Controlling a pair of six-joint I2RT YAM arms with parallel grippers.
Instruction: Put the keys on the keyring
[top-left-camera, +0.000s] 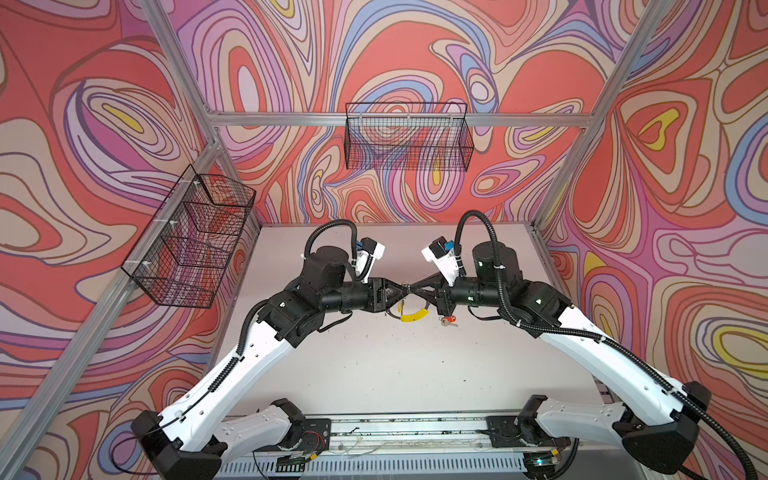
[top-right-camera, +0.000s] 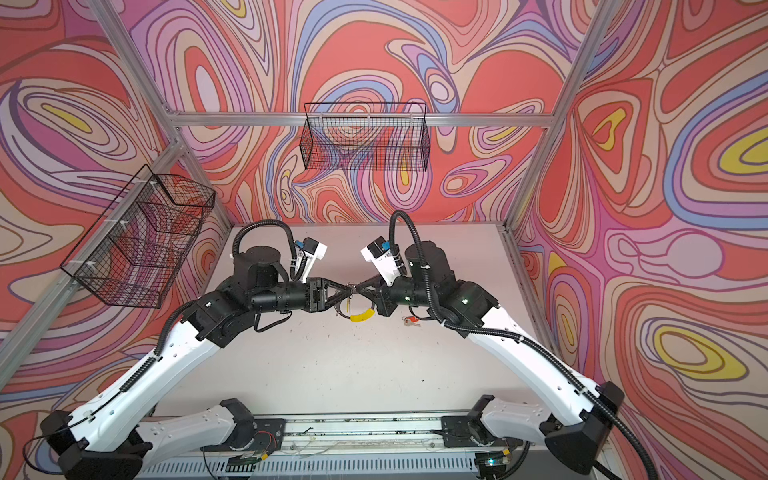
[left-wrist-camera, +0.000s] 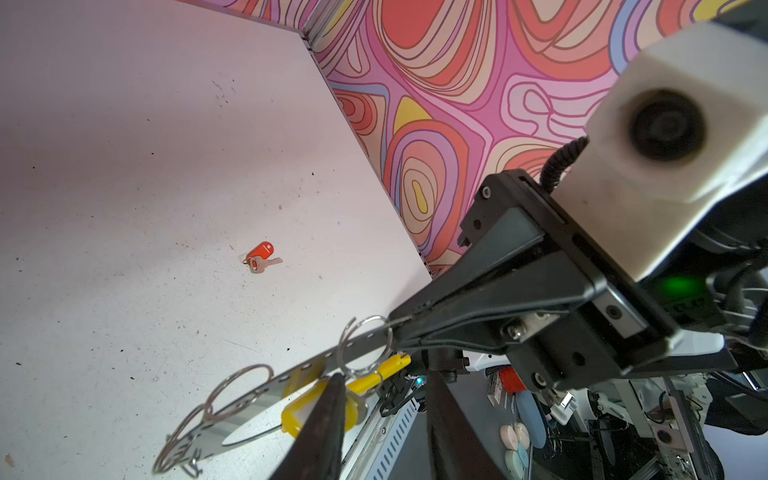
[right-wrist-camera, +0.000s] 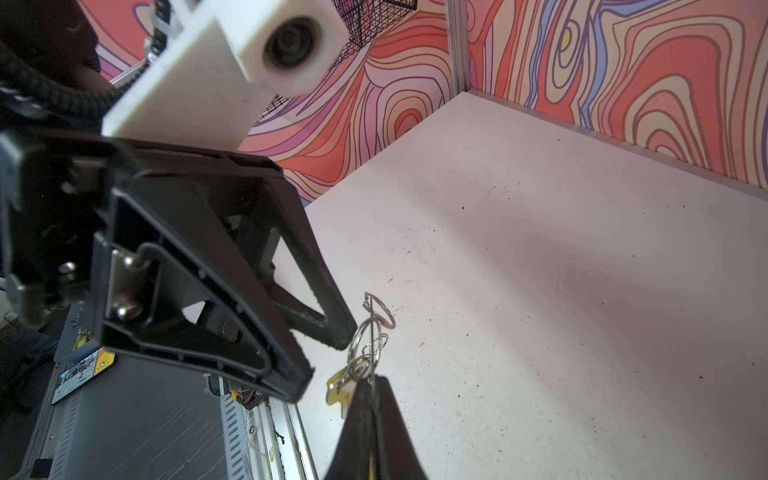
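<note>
The keyring (left-wrist-camera: 253, 395), a flat grey band with wire split rings, hangs above the table; its yellow arc (top-left-camera: 412, 317) shows in both top views. My right gripper (right-wrist-camera: 370, 384) is shut on its rim, seen also from the left wrist (left-wrist-camera: 395, 328). The yellow-tagged key (right-wrist-camera: 338, 386) dangles at a split ring (right-wrist-camera: 368, 336); I cannot tell if it is threaded on. My left gripper (left-wrist-camera: 386, 374) is open, its fingers (left-wrist-camera: 328, 424) apart beside the yellow tag (left-wrist-camera: 297, 411). Both grippers meet tip to tip (top-left-camera: 405, 288). The red-tagged key (top-left-camera: 448, 320) lies on the table.
The white table (top-left-camera: 395, 365) is walled on three sides. One black wire basket (top-left-camera: 409, 137) hangs on the back wall and another (top-left-camera: 191, 237) on the left wall. A metal rail (top-left-camera: 415, 428) with the arm bases runs along the front edge.
</note>
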